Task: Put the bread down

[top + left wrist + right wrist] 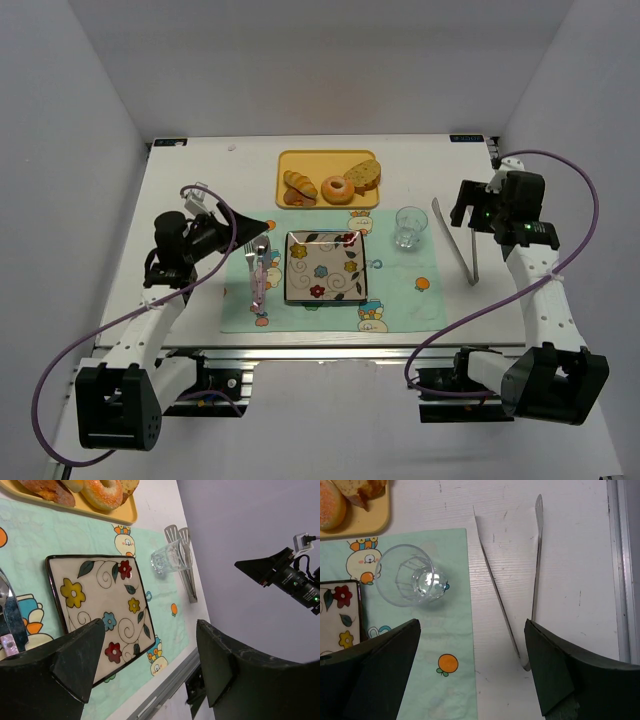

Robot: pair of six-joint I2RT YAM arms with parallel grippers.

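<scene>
The bread, a golden croissant (299,185) with browner ends, lies at the left of a yellow tray (288,160) at the back of the table; one end (49,491) shows at the top of the left wrist view. My left gripper (258,228) (150,665) is open and empty, hovering over the left edge of the placemat, well short of the tray. My right gripper (470,210) (472,665) is open and empty, above the metal tongs (455,240) (510,580) at the right.
A pinkish glazed donut (336,189) (102,492) and a speckled bread slice (363,176) share the tray. A square flowered plate (326,266) (100,615) sits on a green placemat (400,295), with cutlery (258,270) to its left and a clear glass (410,226) (412,575) to its right.
</scene>
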